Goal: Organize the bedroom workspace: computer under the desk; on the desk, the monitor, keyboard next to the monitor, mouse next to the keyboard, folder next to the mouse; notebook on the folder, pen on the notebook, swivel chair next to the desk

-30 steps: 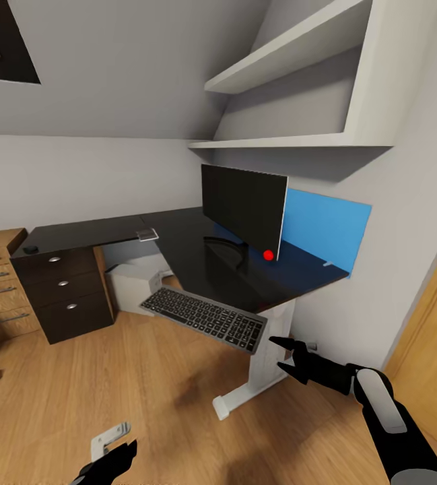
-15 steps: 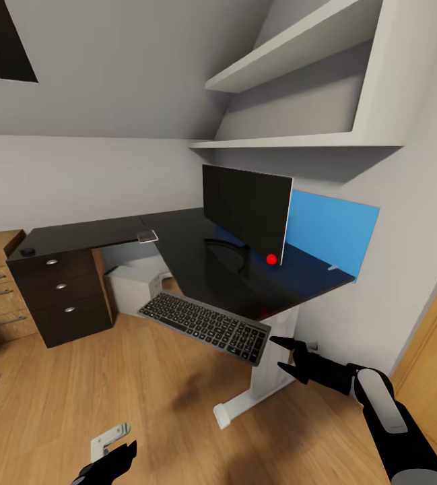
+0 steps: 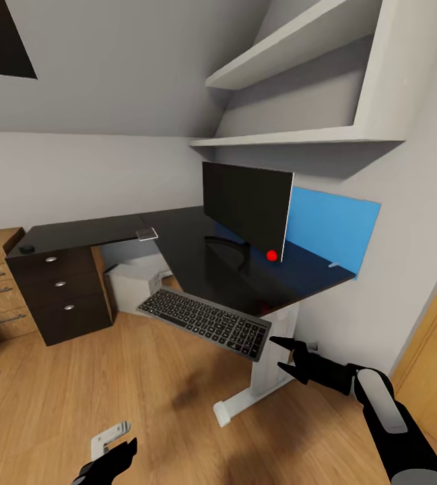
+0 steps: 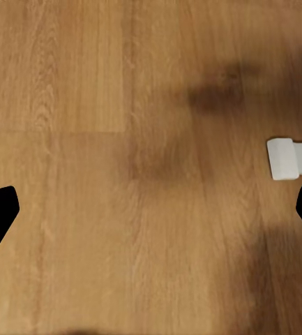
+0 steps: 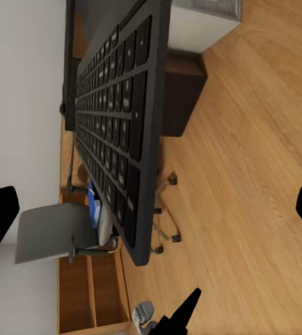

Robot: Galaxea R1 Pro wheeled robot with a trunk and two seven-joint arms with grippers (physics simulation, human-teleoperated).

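From the head view, the desk [image 3: 198,263] carries the monitor [image 3: 246,210] upright on its black top, in front of the blue back panel [image 3: 329,225], and the light grey computer [image 3: 134,286] stands on the floor under the desk, so these two parts of the task look already fine. The keyboard [image 3: 205,322] is below the front edge of the desk top, not on it; I cannot tell what holds it there. The right gripper [image 3: 284,355] is just beside the near end of the keyboard, its fingers spread and holding nothing. A small grey notebook [image 3: 147,235] lies on the desk near the inner corner, and a small dark thing that may be the mouse [image 3: 27,251] sits on the far end above the dark cabinet [image 3: 60,293]. The left gripper [image 3: 110,465] is low over the wooden floor [image 3: 63,397]. In the left wrist view its fingers are wide apart, with floor between them and a white desk foot [image 4: 290,158] at one side. In the right wrist view the keyboard [image 5: 119,129] is very close, seen along its length, and behind it the swivel chair [image 5: 60,234] with a bit of blue, probably the folder [image 5: 93,202], on its seat. I judge the step in hand is to take the keyboard; the next move calls for closing on its near end and lifting it onto the top beside the monitor.
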